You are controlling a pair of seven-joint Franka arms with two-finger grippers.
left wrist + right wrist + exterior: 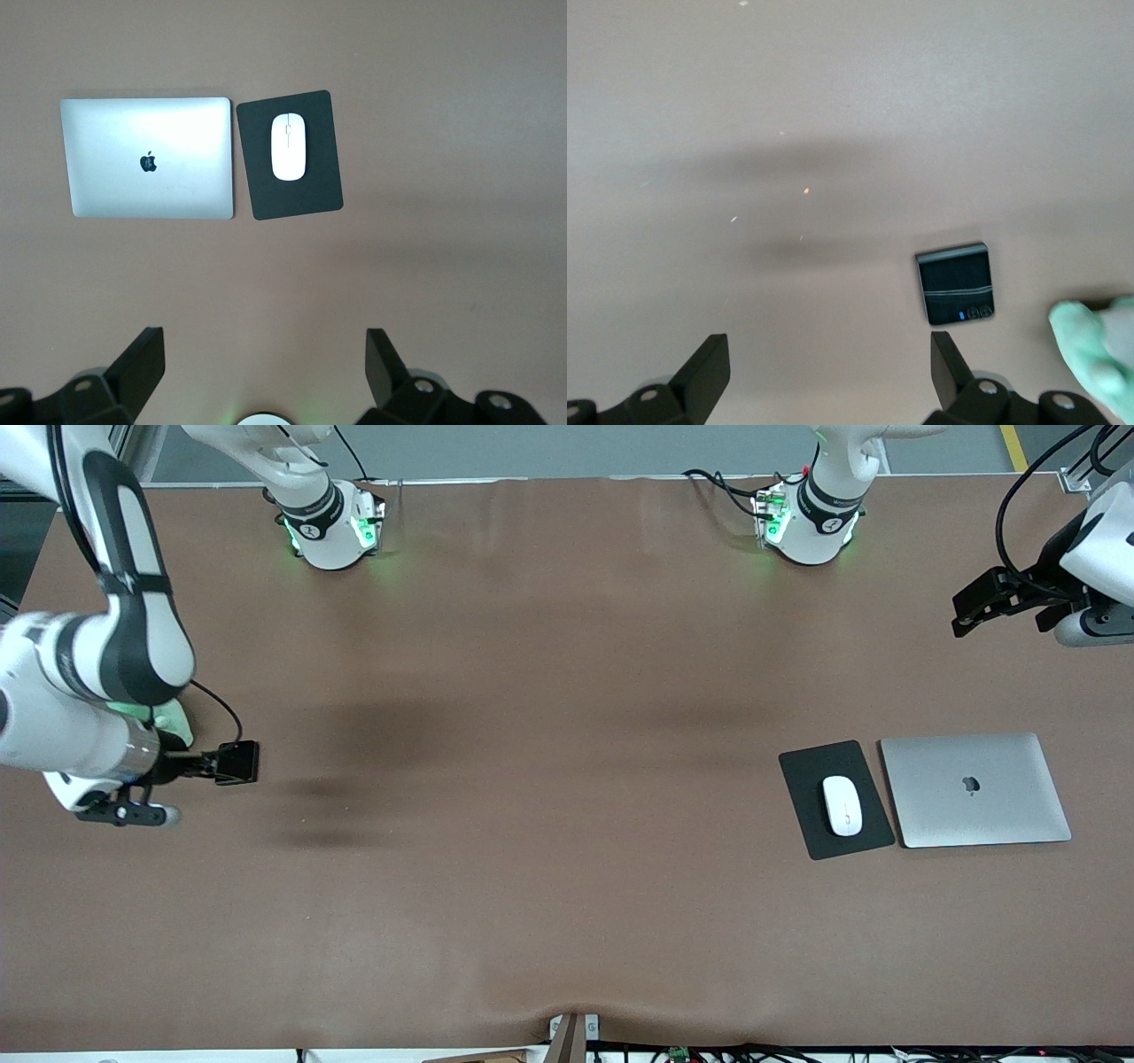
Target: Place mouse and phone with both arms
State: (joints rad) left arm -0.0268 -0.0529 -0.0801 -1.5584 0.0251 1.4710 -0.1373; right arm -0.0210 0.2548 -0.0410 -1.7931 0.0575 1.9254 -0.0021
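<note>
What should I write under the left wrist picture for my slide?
Open left gripper hangs above the table, looking down at the white mouse on its black pad beside a closed silver laptop.

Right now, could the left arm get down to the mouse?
Probably yes: the left tool hangs open in the air, nothing lies between it and the mouse, which sits uncovered on the black pad.

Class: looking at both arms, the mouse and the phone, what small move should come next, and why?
Probably shift the right claw over the phone and lower it: the claw is open and empty, and the phone lies off to one side. The mouse already sits on the black pad.
</note>
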